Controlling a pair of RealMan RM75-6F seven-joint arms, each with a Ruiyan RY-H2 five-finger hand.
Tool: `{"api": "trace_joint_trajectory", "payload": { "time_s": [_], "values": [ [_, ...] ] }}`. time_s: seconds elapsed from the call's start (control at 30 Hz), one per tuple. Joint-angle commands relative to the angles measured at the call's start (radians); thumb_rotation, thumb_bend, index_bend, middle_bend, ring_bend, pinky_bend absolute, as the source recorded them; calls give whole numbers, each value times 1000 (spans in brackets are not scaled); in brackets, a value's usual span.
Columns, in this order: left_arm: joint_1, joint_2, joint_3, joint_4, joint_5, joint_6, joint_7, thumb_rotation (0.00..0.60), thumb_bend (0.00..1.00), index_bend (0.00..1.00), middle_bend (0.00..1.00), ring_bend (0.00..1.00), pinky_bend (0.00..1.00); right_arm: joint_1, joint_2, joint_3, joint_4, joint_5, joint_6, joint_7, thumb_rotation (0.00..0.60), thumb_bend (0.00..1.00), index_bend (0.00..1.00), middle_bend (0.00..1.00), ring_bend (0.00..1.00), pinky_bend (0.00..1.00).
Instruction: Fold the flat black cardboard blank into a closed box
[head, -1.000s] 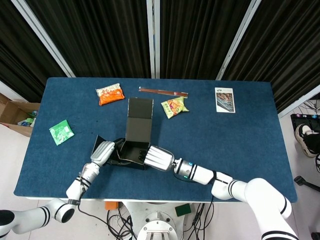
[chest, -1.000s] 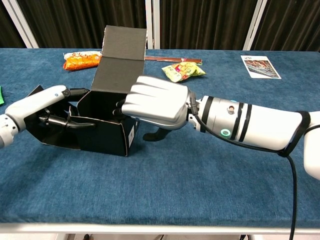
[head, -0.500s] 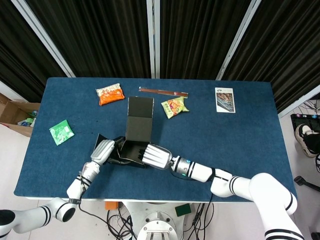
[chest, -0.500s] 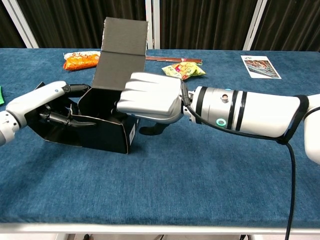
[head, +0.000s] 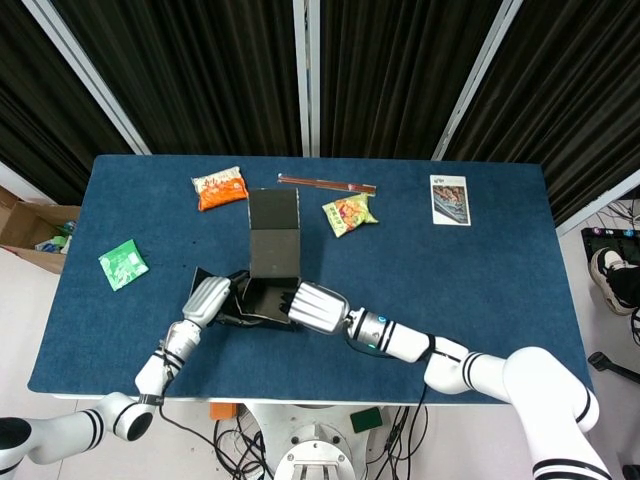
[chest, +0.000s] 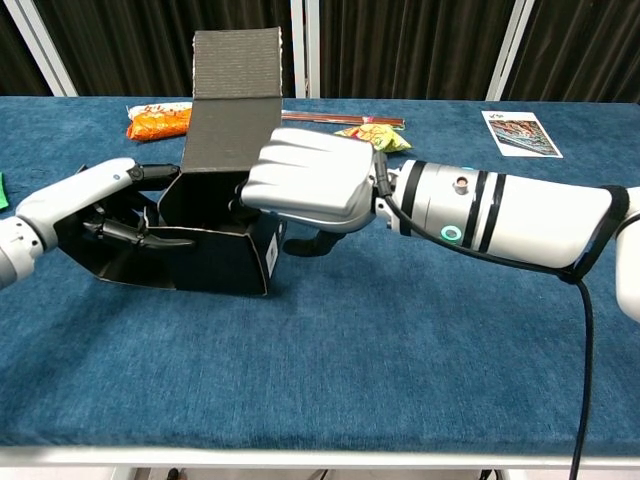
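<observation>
Head view: where the blue table (head: 480, 290) fills mid-frame, the black box (head: 268, 296) sits low and left of centre, lid flap (head: 274, 233) now rising steeper than a second ago.
Left hand (head: 206, 299): grasping the box's left side flap, as before.
Right hand (head: 318, 307): fingers hooked over the right wall, shifted slightly up-frame.
Chest view: box (chest: 215, 260) at centre left, lid flap (chest: 232, 100) more upright.
Left hand (chest: 95, 193): fingers holding the side flap.
Right hand (chest: 312, 185): gripping the wall, thumb below.
Background: orange packet (chest: 158, 120) upper left, unmoved.
</observation>
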Motion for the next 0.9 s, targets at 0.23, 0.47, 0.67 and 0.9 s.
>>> {"api": "trace_joint_trajectory", "payload": {
  "time_s": [0.23, 0.47, 0.67, 0.9],
  "values": [
    [-4, -2, -9, -1, -13, -9, 14, 452, 0, 460, 416, 696, 922, -46, -8, 19, 0, 42, 34, 28, 600, 78, 23, 132, 712, 1000],
    [-4, -3, -22, -11, -29, -6, 38, 448, 0, 459, 412, 696, 923, -127, -13, 46, -37, 103, 110, 87, 600, 22, 0, 75, 705, 1000],
    [4, 1, -47, -49, -73, -12, 54, 451, 0, 454, 409, 697, 924, -260, 24, 93, -205, 274, 134, 241, 600, 0, 0, 133, 705, 1000],
    [13, -1, -96, -98, -152, -15, 93, 451, 0, 451, 409, 696, 929, -340, 67, 173, -408, 547, -6, 355, 600, 0, 0, 149, 701, 1000]
  ]
}}
